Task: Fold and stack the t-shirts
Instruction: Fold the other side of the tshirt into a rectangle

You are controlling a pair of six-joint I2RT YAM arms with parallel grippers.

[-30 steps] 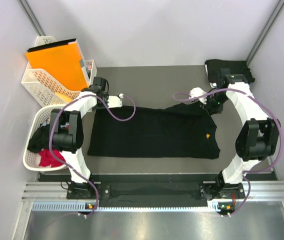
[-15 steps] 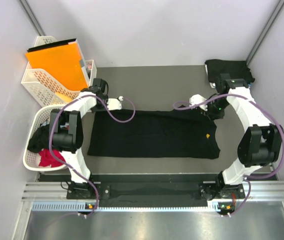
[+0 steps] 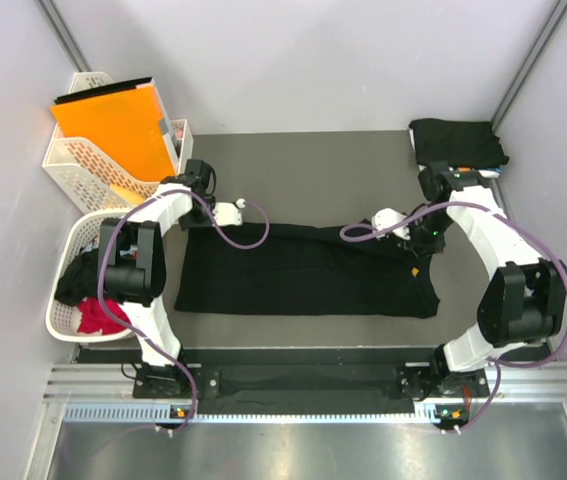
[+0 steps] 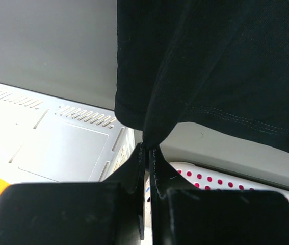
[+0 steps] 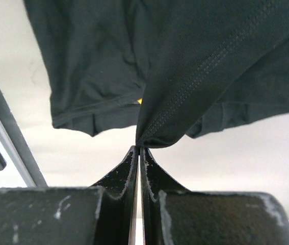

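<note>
A black t-shirt (image 3: 303, 270) lies spread across the middle of the table, with a small yellow mark near its right side. My left gripper (image 3: 225, 212) is shut on its far left corner; the left wrist view shows the black cloth (image 4: 195, 66) pinched between the fingertips. My right gripper (image 3: 395, 222) is shut on the far right edge; the right wrist view shows a bunched fold (image 5: 185, 92) in the jaws. Both hold the far edge lifted over the shirt. A folded black t-shirt (image 3: 457, 142) lies at the far right corner.
An orange flat folder (image 3: 113, 125) stands in a white lattice basket (image 3: 78, 170) at far left. A round white basket (image 3: 78, 285) at left holds black and red clothes. Purple cables loop from both arms over the shirt.
Both grippers have moved toward the near side, drawing the shirt's far edge over the body. The right gripper moved toward the near side; the far right sleeve area has folded in.
</note>
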